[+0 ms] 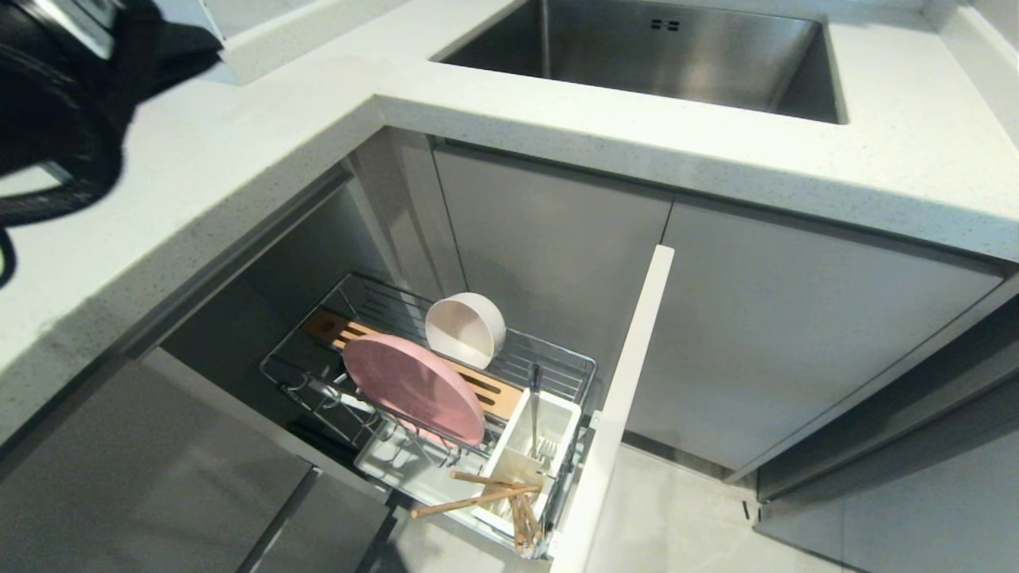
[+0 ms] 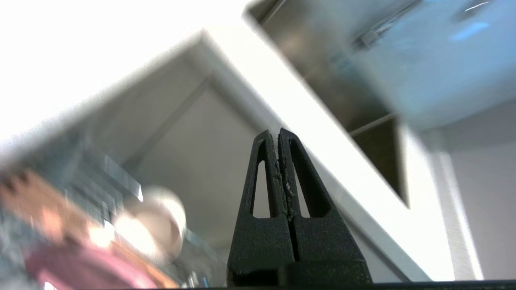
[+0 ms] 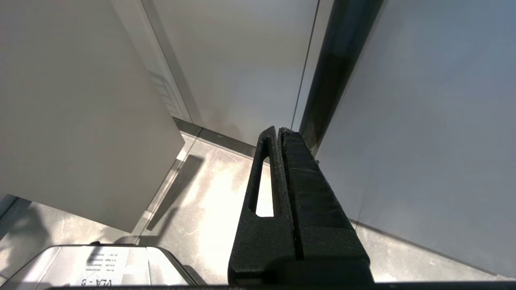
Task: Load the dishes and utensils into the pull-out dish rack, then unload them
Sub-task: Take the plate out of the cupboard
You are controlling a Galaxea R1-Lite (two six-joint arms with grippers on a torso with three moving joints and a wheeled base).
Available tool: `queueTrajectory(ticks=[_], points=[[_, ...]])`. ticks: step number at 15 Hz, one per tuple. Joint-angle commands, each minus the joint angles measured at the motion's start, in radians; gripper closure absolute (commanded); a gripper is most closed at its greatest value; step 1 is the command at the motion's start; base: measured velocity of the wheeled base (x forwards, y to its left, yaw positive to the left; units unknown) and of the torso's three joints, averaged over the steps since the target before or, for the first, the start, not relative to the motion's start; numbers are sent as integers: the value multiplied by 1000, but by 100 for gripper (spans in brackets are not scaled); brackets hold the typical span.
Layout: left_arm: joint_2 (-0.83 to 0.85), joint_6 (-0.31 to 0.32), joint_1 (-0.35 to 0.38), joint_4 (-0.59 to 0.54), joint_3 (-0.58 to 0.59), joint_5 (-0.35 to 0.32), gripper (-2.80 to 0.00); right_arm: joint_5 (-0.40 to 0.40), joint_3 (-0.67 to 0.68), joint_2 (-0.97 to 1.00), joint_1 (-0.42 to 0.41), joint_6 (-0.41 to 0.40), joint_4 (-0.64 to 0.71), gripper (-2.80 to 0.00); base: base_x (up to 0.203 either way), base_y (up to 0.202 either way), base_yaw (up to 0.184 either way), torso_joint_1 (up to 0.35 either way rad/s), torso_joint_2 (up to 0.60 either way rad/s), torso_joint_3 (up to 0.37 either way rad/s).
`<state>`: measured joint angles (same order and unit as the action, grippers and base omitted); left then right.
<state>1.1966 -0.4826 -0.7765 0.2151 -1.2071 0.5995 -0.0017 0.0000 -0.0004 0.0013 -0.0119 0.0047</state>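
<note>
The pull-out dish rack (image 1: 585, 374) stands drawn out below the counter, its narrow front (image 1: 629, 382) at the right. Inside, the pink plate (image 1: 412, 387) leans on edge against the wooden strip (image 1: 493, 391), and the cream bowl (image 1: 466, 329) sits on its side behind the plate. A silver fork (image 1: 535, 406) stands in the white caddy (image 1: 549, 438). The wooden chopsticks (image 1: 478, 500) lie across the caddy's near end. My left gripper (image 2: 278, 135) is shut and empty, up above the rack; bowl (image 2: 151, 225) and plate (image 2: 80, 270) show blurred below it. My right gripper (image 3: 278, 131) hangs shut and empty over the floor.
The steel sink (image 1: 661, 56) is set into the speckled white countertop (image 1: 876, 159) above the rack. Grey cabinet doors (image 1: 780, 334) stand to the rack's right. My left arm (image 1: 56, 103) shows dark at the upper left corner, over the counter. The robot's base (image 3: 100, 262) shows beneath the right gripper.
</note>
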Motion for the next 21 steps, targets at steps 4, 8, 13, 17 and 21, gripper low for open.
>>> queueTrajectory(ticks=[4, 8, 13, 17, 21], points=[[-298, 126, 287, -78, -19, -436, 0, 0, 0, 0, 0, 0, 0, 0, 0, 0, 0, 0, 0, 0], [-484, 328, 533, -113, 56, -655, 0, 0, 0, -1, 0, 0, 0, 0, 0, 0, 0, 0, 0, 0], [-744, 437, 684, -340, 211, -787, 0, 0, 0, 0, 0, 0, 0, 0, 0, 0, 0, 0, 0, 0], [-946, 491, 737, -439, 419, -748, 0, 0, 0, 0, 0, 0, 0, 0, 0, 0, 0, 0, 0, 0], [-1126, 546, 779, -450, 652, -746, 0, 0, 0, 0, 0, 0, 0, 0, 0, 0, 0, 0, 0, 0]])
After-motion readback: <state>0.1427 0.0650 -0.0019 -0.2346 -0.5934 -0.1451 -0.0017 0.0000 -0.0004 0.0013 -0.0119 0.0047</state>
